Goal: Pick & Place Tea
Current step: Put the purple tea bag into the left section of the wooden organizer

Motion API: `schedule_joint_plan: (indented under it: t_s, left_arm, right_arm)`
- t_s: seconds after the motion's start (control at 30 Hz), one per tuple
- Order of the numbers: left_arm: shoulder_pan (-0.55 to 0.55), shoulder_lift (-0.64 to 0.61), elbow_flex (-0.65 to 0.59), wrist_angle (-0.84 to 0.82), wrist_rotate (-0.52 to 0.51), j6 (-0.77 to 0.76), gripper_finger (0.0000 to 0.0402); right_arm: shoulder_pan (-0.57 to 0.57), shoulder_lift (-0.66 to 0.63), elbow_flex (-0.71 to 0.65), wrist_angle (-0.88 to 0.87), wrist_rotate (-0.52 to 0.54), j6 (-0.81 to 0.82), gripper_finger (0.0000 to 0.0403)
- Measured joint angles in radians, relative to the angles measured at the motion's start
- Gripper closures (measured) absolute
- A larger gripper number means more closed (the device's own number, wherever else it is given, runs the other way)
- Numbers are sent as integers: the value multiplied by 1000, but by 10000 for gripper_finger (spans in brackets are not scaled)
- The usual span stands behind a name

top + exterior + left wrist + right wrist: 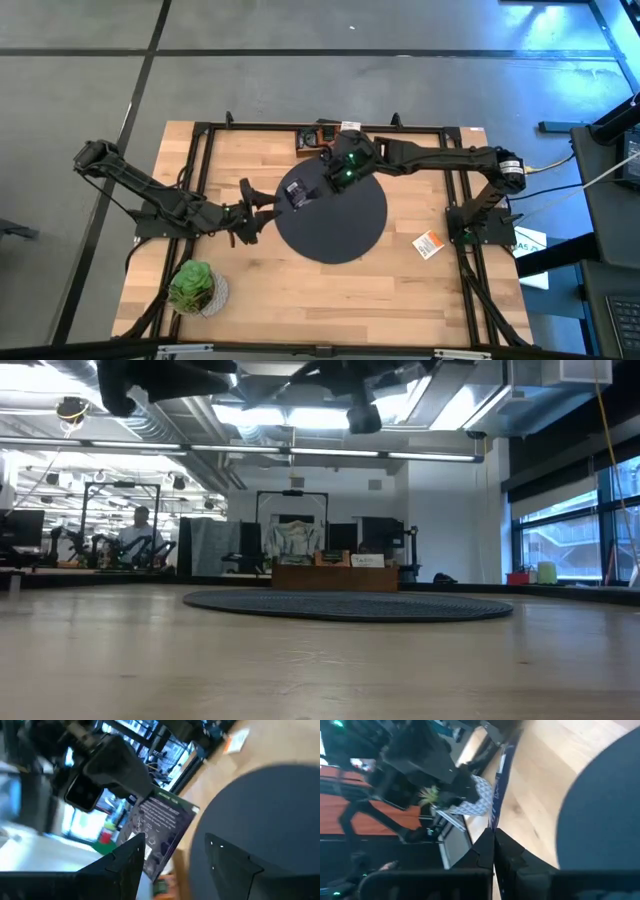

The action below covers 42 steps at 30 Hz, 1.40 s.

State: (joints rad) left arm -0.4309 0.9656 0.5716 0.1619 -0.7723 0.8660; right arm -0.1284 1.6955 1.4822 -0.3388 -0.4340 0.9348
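Note:
A dark purple tea packet [297,193] hangs in the air over the left rim of the black round mat [335,220], with my right gripper [308,188] shut on it. In the left wrist view the packet [160,827] faces me flat; in the right wrist view it [499,780] shows edge-on. My left gripper [258,210] stands open just left of the packet, its fingers [125,865] apart and touching nothing. An orange and white tea packet [429,244] lies flat on the wood to the right of the mat. My right gripper pinches the purple packet between its two fingers at one end [494,822]. It comes from the table's right side, slanting down. The rest of the packet sticks out beyond the fingertips toward my left gripper. It is lifted clear of the mat.
A small box [318,136] with orange packets stands at the table's far edge behind the mat. A green leafy plant [193,286] sits at the near left corner. A black frame [205,140] runs around the wooden tabletop. People and desks show in the room beyond.

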Motion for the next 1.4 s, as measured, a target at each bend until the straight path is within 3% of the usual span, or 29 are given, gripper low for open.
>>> schedule_joint_plan:
  t_s: [0.23,0.5,0.97,1.17,1.4]
  left_arm:
    - [1,0,1,19,-76,271,202]
    - [1,-1,2,60,-108,371,200]
    - [-35,-1,2,61,-97,223,203]
    - [-17,-1,2,68,-116,314,204]
    - [-5,-1,2,68,-98,316,213]
  right_arm:
    - [0,0,0,84,-21,104,398]
    - [12,0,0,138,-39,178,396]
    - [44,0,0,156,22,190,394]
    - [60,0,0,164,30,195,394]
    - [70,0,0,172,57,211,394]
